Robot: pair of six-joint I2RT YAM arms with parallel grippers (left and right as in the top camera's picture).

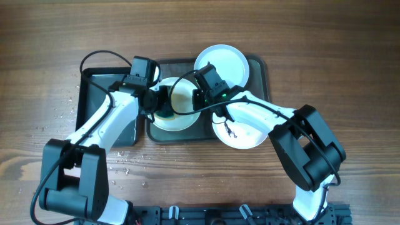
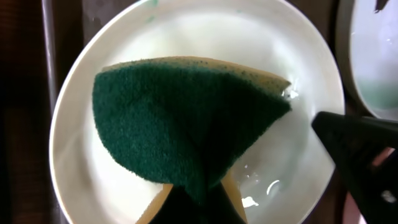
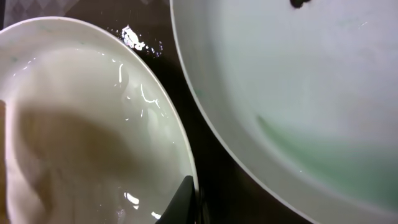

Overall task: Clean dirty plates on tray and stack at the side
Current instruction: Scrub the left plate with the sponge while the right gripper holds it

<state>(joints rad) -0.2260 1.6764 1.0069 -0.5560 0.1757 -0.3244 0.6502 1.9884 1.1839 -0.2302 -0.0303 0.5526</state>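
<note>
Overhead: plate half under arms

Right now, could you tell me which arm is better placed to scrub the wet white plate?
Left. The left gripper holds the sponge pressed onto the plate. The right gripper carries no sponge and sits at the plate's rim, perhaps steadying it.

The dark grey-green tray holds three plates: a far plate, a smudged near-right plate and a left plate. The left gripper and the right gripper are apart at the left plate. A black tray lies left.
</note>
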